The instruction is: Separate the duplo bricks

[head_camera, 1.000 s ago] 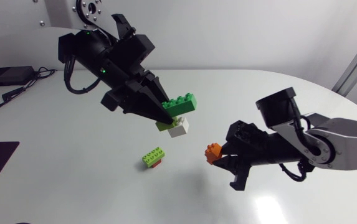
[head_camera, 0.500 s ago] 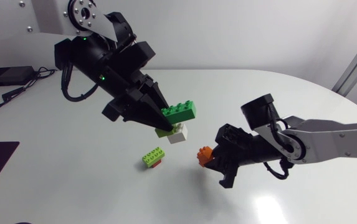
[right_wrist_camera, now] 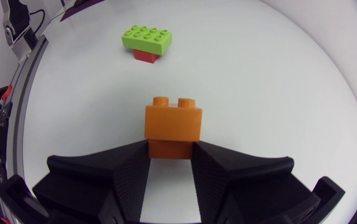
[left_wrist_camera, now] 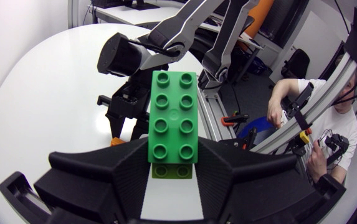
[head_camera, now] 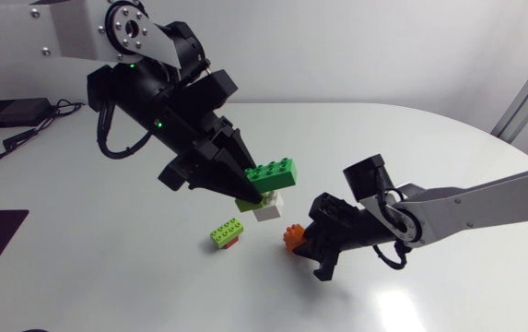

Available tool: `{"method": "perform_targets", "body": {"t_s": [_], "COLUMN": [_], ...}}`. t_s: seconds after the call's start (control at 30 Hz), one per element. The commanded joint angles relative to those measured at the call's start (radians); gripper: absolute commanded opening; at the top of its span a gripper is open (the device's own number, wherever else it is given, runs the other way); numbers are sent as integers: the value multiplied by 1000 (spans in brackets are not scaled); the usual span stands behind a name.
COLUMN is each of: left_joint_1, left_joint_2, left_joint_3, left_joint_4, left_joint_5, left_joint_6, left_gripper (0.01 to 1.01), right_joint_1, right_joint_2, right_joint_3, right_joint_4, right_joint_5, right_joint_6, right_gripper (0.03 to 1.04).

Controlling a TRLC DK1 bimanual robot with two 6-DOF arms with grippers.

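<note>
Left gripper (head_camera: 245,182) clamped the dark green eight-stud plastic brick (head_camera: 274,172) aloft, lime brick (head_camera: 247,202) and white brick (head_camera: 268,207) hanging beneath; a jolt could shake them loose. Right gripper (head_camera: 306,243) pinched the small orange plastic brick (head_camera: 291,237), low near the table (head_camera: 107,277).

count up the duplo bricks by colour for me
dark green brick: 1
lime green bricks: 2
white brick: 1
red brick: 1
orange brick: 1
total: 6
</note>
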Motion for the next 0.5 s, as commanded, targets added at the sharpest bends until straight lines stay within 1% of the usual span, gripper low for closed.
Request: {"method": "perform_targets", "body": {"t_s": [0.0,0.13,0.27,0.3,0.43,0.47], "left_joint_1": [-2,-2,-3,-3,-8,-8], "left_joint_2": [-33,-36,-36,-36,-36,-36], "left_joint_3": [-33,-41,-42,-44,-47,-47], "left_joint_4": [4,16,26,27,35,35], "left_joint_5": [2,2,2,2,2,2], "left_joint_6": [-24,-30,-38,-38,-41,-41], "left_gripper": [292,292,292,292,292,292], "right_joint_1": [-5,-6,-20,-24,-35,-40], "right_joint_2": [23,43,53,55,61,61], "right_joint_3": [-41,-71,-96,-102,-127,-133], "right_joint_4": [29,51,61,61,74,74], "right_joint_5": [-8,-9,-11,-12,-18,-20], "right_joint_6": [5,-18,-35,-38,-58,-63], "right_gripper": [316,338,495,520,525,582]}}
